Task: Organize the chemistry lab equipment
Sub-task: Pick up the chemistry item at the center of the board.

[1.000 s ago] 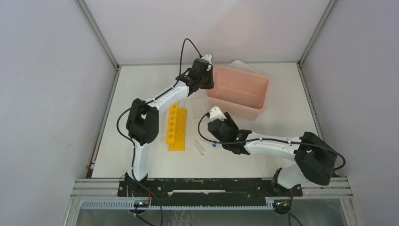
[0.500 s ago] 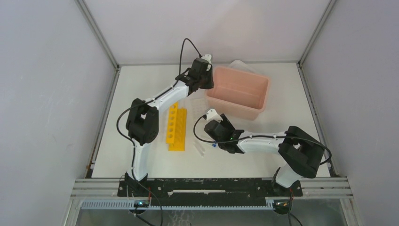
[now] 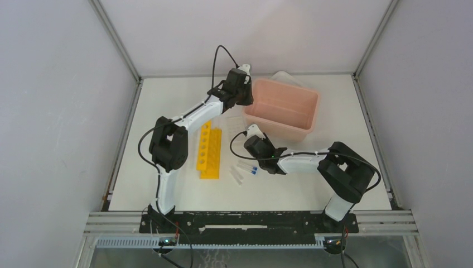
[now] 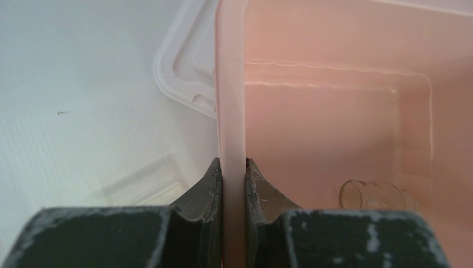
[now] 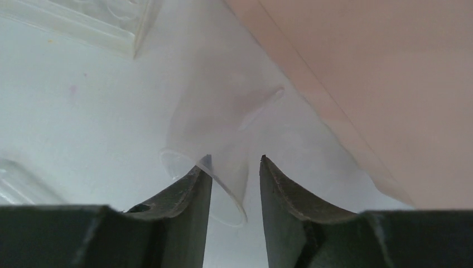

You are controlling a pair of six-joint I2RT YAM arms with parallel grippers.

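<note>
My left gripper [image 3: 244, 96] is shut on the near-left wall of the pink bin [image 3: 290, 95]; in the left wrist view the jaws [image 4: 232, 167] clamp that wall. A small clear beaker [image 4: 372, 195] lies inside the bin. My right gripper [image 3: 251, 140] hovers low beside the bin's front. In the right wrist view it [image 5: 234, 162] is open around a clear funnel [image 5: 223, 125] lying on the table; the funnel's rim touches the left finger only. The yellow rack [image 3: 210, 152], the clear gridded rack [image 3: 235, 124] and blue-capped tubes [image 3: 249, 168] lie on the table.
A white lid [image 3: 285, 77] lies behind the bin and also shows in the left wrist view [image 4: 184, 72]. The clear rack's corner shows at the top left of the right wrist view [image 5: 83, 19]. The pink bin wall [image 5: 379, 84] fills its right side.
My right arm has swung left and farther from its base, bringing the gripper toward the bin's front and uncovering the blue-capped tubes. The left arm has not moved.
</note>
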